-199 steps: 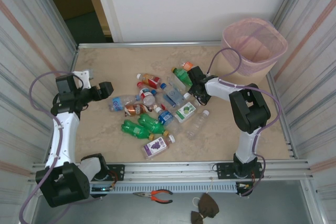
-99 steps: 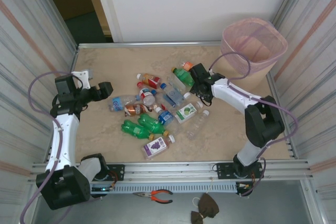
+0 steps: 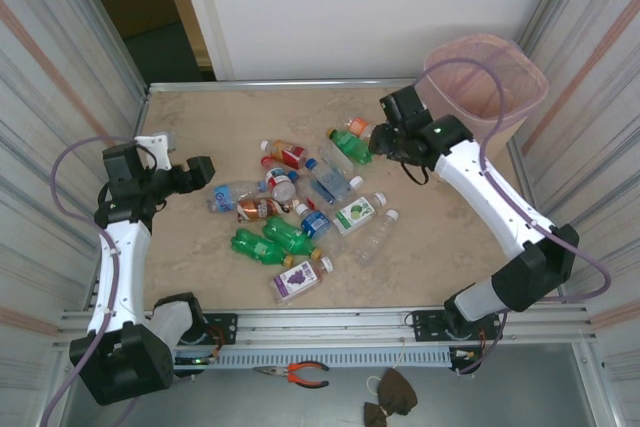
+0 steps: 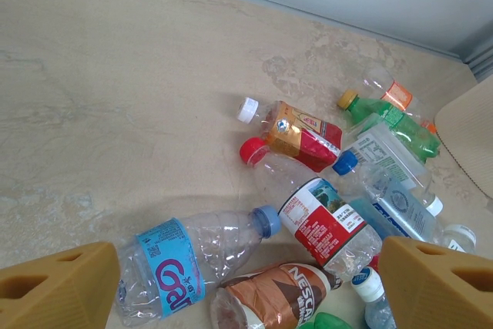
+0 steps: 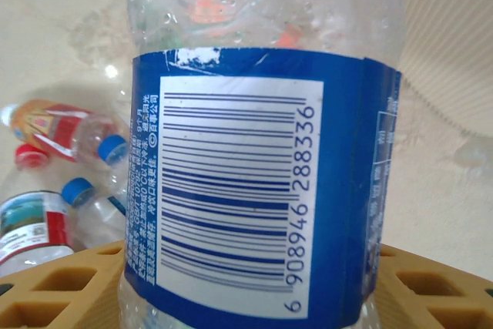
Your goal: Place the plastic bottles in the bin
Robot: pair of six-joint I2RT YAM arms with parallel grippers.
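— Right claw (image 5: 246, 290)?
— Pinching a clear bottle with a blue label (image 5: 254, 190) around its middle, one pad on each side. Seems lifted clear of the counter (image 3: 450, 237). Looks square and firm enough to carry.

— And the drop?
— Pink bin (image 3: 520, 112) just beyond the claw and to its right, mouth up. Raise above the rim first, travel until centred over the mouth, and only then spread the fingers. Likely to glance off the rim if let go early.

— Room on the way?
— Heap (image 3: 300, 207) of bottles lying left of the right claw and nearer. Left claw (image 3: 200, 169) spread wide, holding nothing, hovering with the heap to its right, well apart from the right arm. No clash expected there. Green bottle (image 3: 348, 147) just beside the right claw, on its left, so avoid dipping.

— Edges?
— Ribbed side wall (image 3: 590, 97) close to the right of the bin, white back wall (image 3: 380, 7) farther beyond. Tight on the right, so swing short and stop early.
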